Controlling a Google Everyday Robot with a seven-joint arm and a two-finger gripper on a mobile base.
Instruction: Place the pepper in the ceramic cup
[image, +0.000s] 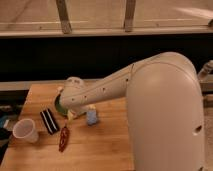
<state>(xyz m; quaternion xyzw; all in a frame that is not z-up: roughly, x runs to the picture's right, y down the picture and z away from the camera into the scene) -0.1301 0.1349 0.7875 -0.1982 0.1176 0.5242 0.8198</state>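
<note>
Hovering over the wooden table (107, 147) below a dark wall (100, 57), the jaws stand released.

The gripper (75, 111) hangs low beside the bowl (58, 104), largely hidden under the arm (100, 90); its jaws barely show. The arm covers most of the bowl, leaving only a dark green sliver. The robot's body (165, 115) hides the right part of the tabletop (100, 145), and the bottom edge cuts both off. The blue thing (92, 118) by the gripper is too blurred to name.
</note>
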